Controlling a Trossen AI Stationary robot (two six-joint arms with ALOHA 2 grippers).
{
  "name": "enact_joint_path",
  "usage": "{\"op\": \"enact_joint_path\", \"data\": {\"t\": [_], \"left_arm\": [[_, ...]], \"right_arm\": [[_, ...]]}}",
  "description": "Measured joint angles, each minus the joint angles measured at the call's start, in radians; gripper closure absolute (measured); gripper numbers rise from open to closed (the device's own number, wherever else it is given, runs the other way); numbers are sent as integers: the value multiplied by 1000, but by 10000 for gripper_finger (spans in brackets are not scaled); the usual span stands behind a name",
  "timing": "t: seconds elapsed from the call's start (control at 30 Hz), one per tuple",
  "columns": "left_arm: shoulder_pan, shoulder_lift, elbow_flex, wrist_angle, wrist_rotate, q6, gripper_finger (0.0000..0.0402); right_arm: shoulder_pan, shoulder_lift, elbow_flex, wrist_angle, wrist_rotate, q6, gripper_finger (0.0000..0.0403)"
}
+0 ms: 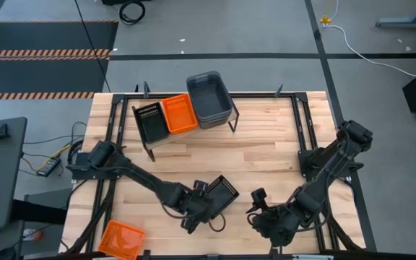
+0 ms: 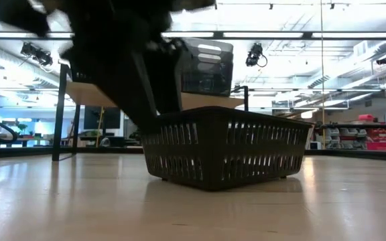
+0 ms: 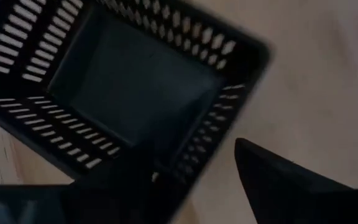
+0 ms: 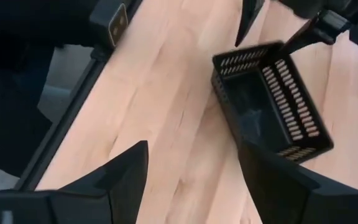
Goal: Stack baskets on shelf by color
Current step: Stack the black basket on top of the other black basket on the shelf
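Note:
A black slotted basket (image 1: pixel 222 191) (image 2: pixel 226 147) (image 4: pixel 269 99) sits on the table near its middle, toward the near edge. My left gripper (image 1: pixel 206 196) (image 3: pixel 191 193) is open at the basket's end nearest the arm. One finger (image 3: pixel 278 180) stands outside a side wall (image 3: pixel 204 137); the other is low by the corner. My right gripper (image 4: pixel 197 180) (image 1: pixel 258 209) hangs open over bare table just right of the basket. The shelf (image 2: pixel 206 102) stands at the far side, carrying a black basket (image 1: pixel 149 121), an orange basket (image 1: pixel 180 114) and a dark-grey bin (image 1: pixel 211 99). My left gripper stands astride the basket's corner at its short end wall (image 4: pixel 247 59), coming slanting down from the table's left. Its fingers are wide apart, and I cannot tell whether either one touches the rim. The basket's bottom rests on the table.
Another orange basket (image 1: pixel 121 238) lies at the table's near-left corner. A black metal frame runs around the table's edge (image 1: pixel 305 137). Bare wood lies between the shelf and the two grippers.

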State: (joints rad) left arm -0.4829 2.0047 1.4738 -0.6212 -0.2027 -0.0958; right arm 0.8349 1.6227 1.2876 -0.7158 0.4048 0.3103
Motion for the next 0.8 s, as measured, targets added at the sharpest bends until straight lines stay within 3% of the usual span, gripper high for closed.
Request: {"op": "enact_joint_path", "data": {"t": [0.1,0.2,0.43,0.6,0.7,0.8], "left_arm": [[14,29,0,2,-1,44,179],[21,45,-1,-10,0,84,213],[19,52,-1,-2,-6,100,385],[11,52,8,3,-17,108,395],[-1,48,76,-119,-50,105,395],[-17,48,219,-325,-110,72,397]], "right_arm": [[1,0,-15,4,-4,44,153],[8,0,-24,-4,-5,89,159],[29,0,-29,-17,-5,138,170],[34,0,-29,-19,-5,143,176],[34,0,-29,-26,-1,134,179],[34,0,-29,-45,22,103,182]]}}
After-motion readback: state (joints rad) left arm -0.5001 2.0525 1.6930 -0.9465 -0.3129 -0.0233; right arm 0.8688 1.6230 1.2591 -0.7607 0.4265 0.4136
